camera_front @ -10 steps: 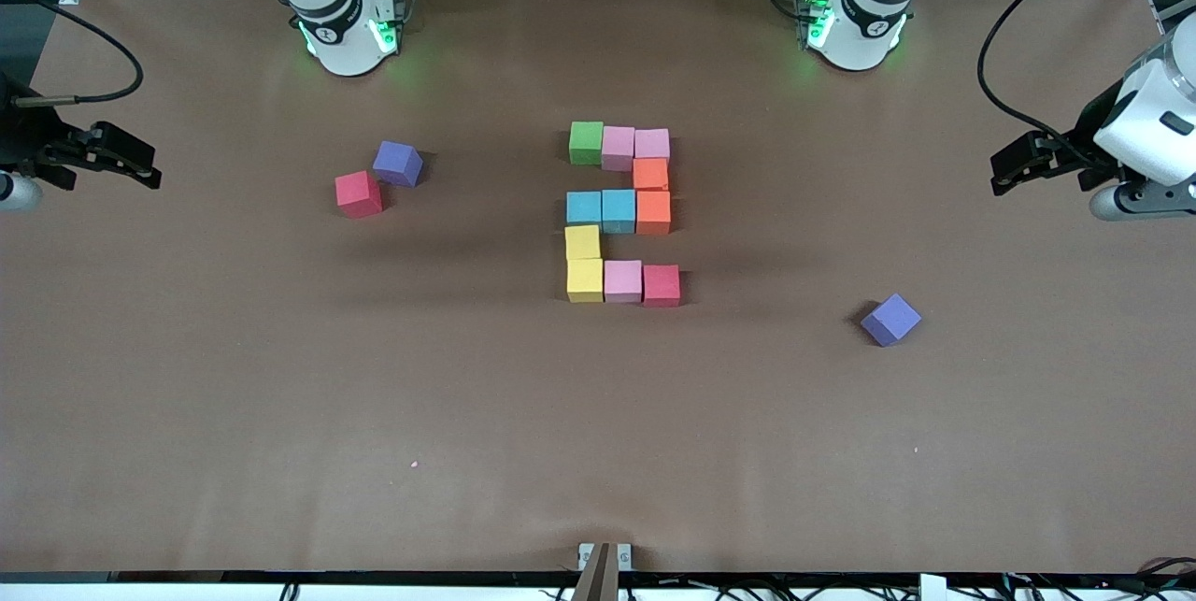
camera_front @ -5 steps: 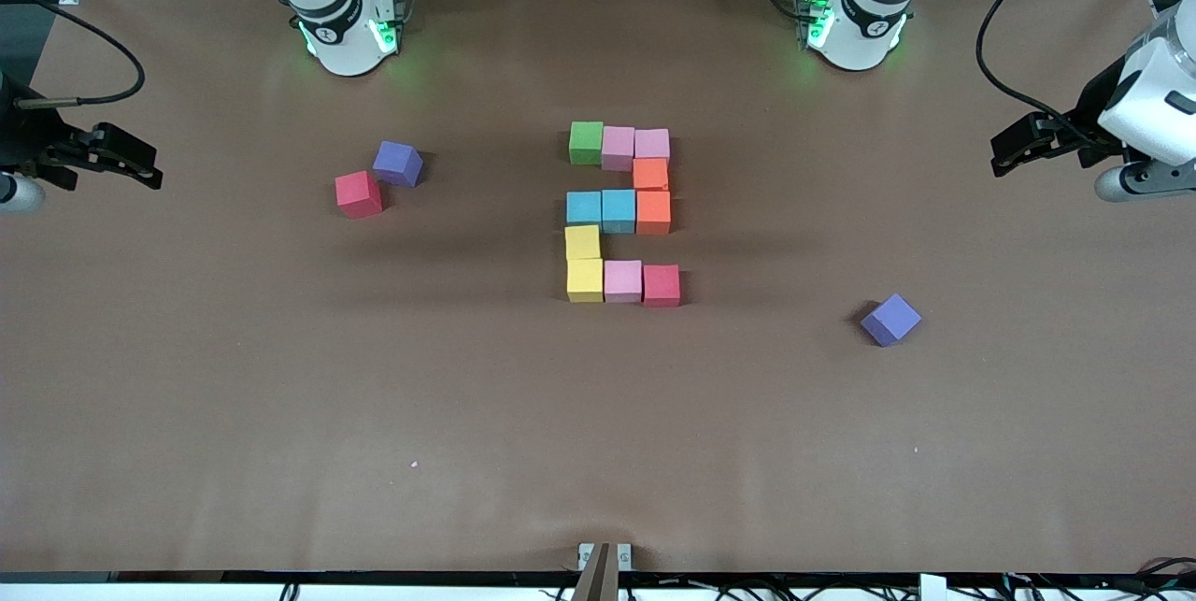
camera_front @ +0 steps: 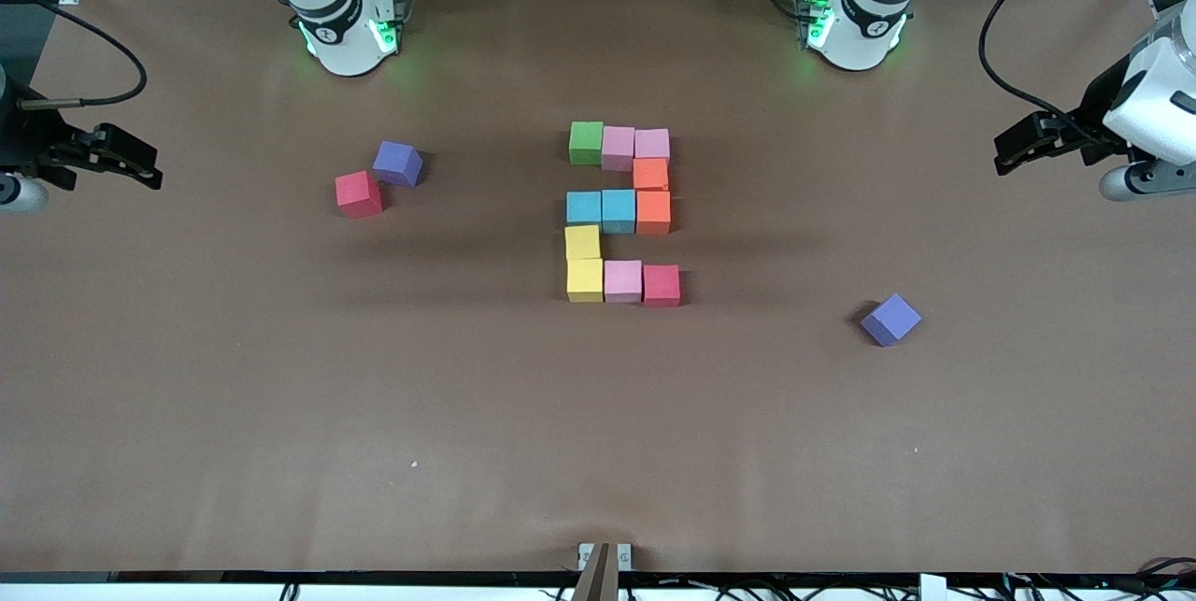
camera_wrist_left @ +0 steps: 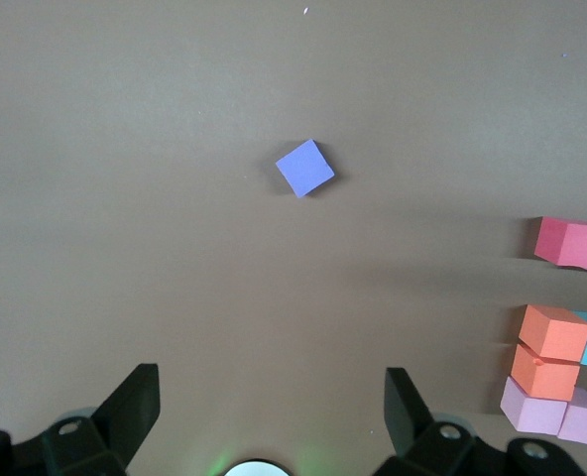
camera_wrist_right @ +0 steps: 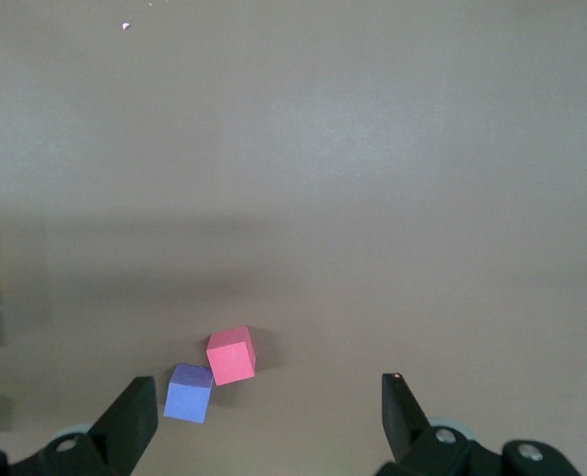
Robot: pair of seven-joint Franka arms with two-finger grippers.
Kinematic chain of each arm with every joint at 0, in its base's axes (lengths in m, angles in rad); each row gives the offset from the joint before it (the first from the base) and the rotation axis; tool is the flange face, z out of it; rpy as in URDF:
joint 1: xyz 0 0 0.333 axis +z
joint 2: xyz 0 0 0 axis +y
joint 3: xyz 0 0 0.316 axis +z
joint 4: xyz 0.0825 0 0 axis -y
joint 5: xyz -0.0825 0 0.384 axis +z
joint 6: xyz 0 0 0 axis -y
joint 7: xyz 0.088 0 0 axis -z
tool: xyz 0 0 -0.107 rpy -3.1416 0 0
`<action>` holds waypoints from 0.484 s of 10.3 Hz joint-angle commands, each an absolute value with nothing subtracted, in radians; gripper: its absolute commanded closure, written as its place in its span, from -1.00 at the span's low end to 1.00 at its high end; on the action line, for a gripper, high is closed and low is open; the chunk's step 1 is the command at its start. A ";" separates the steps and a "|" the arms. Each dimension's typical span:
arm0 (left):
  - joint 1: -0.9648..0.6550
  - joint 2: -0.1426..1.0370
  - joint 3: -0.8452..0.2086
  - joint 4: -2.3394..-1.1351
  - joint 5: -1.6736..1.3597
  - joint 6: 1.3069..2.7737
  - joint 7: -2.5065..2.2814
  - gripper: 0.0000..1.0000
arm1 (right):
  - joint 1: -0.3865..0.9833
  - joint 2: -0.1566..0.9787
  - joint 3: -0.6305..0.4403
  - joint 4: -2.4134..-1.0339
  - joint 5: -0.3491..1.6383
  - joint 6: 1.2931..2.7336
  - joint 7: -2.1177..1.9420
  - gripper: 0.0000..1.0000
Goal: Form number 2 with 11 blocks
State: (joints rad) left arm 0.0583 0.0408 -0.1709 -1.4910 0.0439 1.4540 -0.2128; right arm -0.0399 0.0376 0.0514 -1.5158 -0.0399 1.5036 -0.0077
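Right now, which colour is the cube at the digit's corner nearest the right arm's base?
Green cube; the front view shows it best.

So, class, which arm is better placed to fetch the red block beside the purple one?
Right: the red block lies toward that arm's end, by the open right tool; the left tool waits at its end.

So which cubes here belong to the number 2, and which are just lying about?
Part of the job:
- number 2, eleven cubes set edge to edge mid-table
- left gripper and right gripper, fingers open, waiting at the table's ends

Lying about:
- loose red cube
- purple cube beside it
- lone purple cube
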 commanded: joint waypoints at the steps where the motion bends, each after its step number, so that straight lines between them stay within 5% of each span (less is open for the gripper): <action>1: 0.066 0.020 -0.163 -1.500 0.020 1.443 -0.209 -1.00 | -0.051 0.026 0.064 -1.529 -0.057 1.508 -0.009 -1.00; 5: 0.064 0.015 -0.150 -1.500 0.020 1.443 -0.207 -1.00 | -0.051 0.026 0.064 -1.529 -0.057 1.506 -0.009 -1.00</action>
